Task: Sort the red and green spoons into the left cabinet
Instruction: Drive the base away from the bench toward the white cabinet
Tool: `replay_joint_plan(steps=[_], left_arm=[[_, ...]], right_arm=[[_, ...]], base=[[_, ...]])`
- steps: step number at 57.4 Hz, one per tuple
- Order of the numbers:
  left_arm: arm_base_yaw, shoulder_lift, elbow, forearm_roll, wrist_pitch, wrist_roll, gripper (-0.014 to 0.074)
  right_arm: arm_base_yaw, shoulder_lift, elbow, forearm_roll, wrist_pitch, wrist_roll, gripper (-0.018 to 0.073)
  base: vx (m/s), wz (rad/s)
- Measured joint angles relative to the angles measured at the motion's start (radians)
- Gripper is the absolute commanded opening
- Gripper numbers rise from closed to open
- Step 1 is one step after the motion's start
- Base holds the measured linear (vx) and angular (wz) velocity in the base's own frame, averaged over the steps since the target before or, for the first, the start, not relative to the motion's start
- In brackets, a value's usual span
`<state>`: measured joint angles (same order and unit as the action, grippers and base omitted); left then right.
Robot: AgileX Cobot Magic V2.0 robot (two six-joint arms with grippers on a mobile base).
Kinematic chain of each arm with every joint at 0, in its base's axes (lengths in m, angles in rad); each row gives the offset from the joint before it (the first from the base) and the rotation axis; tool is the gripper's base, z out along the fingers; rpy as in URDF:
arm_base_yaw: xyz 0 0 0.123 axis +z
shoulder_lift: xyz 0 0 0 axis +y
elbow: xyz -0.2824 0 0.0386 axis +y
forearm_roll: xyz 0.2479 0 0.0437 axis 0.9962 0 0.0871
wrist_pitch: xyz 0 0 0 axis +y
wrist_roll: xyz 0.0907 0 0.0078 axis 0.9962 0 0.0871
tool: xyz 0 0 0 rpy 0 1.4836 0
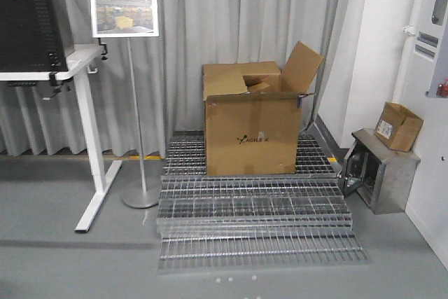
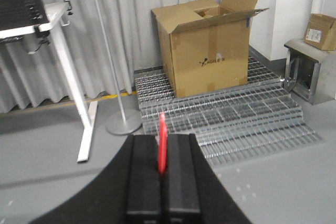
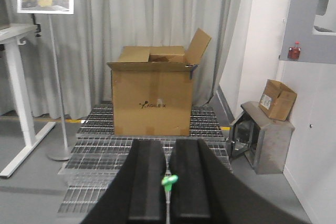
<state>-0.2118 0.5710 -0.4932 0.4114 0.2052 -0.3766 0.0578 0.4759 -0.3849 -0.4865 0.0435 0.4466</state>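
**A spoon pinched in each set of jaws**

The left jaws are closed tight on the red spoon (image 2: 162, 150), which sticks out of the slit between them. The right jaws are almost closed around the green spoon (image 3: 169, 181). Only its small green end shows, apparently pinched low in the gap.

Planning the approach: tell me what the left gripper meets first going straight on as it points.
Nothing close. The left gripper, shut on the red spoon, aims over bare floor at the metal grating steps, probably first in line, with the cardboard box behind. Depth is unclear.
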Motion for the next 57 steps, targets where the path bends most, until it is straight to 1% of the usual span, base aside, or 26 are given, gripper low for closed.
replay_joint_plan(steps=[19,30,44,57], left_arm=[[0.0,0.0,0.0,0.0,0.0,0.0,-0.0007],[0.0,0.0,0.0,0.0,0.0,0.0,-0.0007],[0.0,0.0,0.0,0.0,0.0,0.0,-0.0007],[0.0,0.0,0.0,0.0,0.0,0.0,-0.0007]], right_arm=[[0.0,0.0,0.0,0.0,0.0,0.0,-0.0003],[0.0,0.0,0.0,0.0,0.0,0.0,-0.0003],[0.0,0.0,0.0,0.0,0.0,0.0,-0.0003],[0.0,0.0,0.0,0.0,0.0,0.0,-0.0003]], base=[[0.6,-0.16],[0.55,-0.31],[0.47,-0.54],[0.39,-0.78]])
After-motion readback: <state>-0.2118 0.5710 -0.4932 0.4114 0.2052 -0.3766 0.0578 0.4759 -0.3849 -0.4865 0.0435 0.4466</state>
